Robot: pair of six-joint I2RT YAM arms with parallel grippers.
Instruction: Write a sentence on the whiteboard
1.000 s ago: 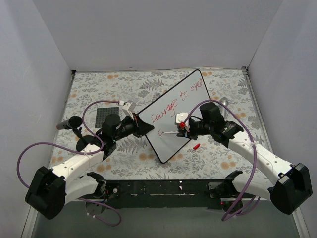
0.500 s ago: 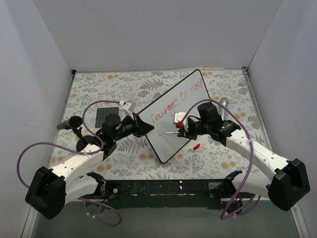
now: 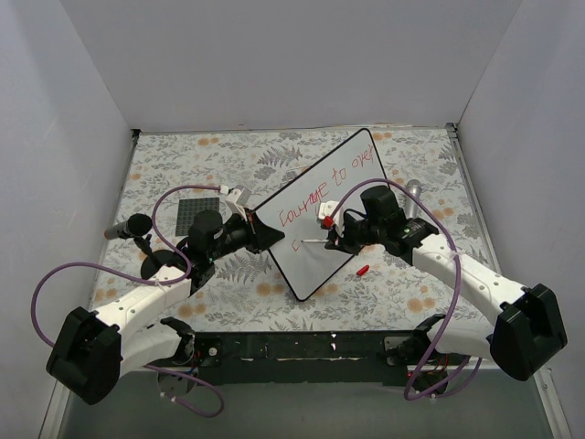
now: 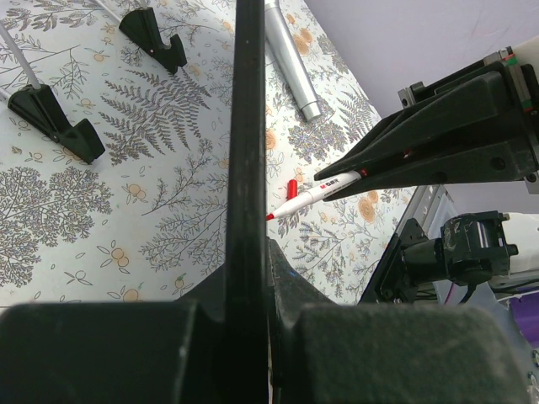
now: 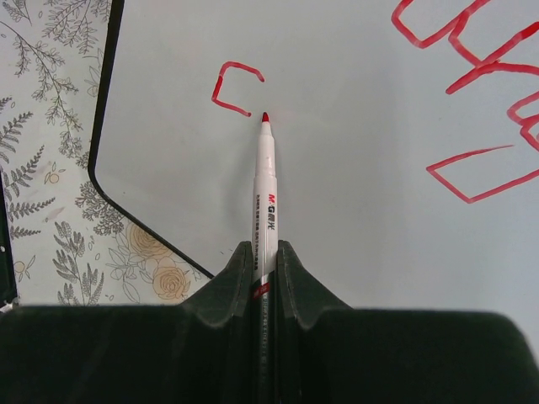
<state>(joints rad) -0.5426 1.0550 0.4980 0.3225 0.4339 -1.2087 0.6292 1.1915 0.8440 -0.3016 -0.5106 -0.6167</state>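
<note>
The whiteboard (image 3: 315,261) lies slanted across the middle of the table. The sentence (image 3: 329,187) is red handwriting reading roughly "courage to over". Below it stands a lone red "c" (image 5: 232,88). My left gripper (image 3: 265,233) is shut on the board's black rim (image 4: 248,151) at its left corner. My right gripper (image 3: 336,236) is shut on a white marker (image 5: 267,185). Its red tip (image 5: 264,116) sits just right of the "c" on the whiteboard (image 5: 354,101). The marker also shows in the left wrist view (image 4: 316,189).
A red marker cap (image 3: 363,270) lies on the floral cloth right of the board. A silver cylinder (image 3: 413,192) lies far right. A black handle-like object (image 3: 128,227), a black square mat (image 3: 199,212) and a round black piece (image 3: 164,265) are at left. Two black stands (image 4: 154,38) lie beyond the board.
My right arm has shifted a little to the left and away with the marker, whose tip stays by the "c". My left arm and the board have not moved.
</note>
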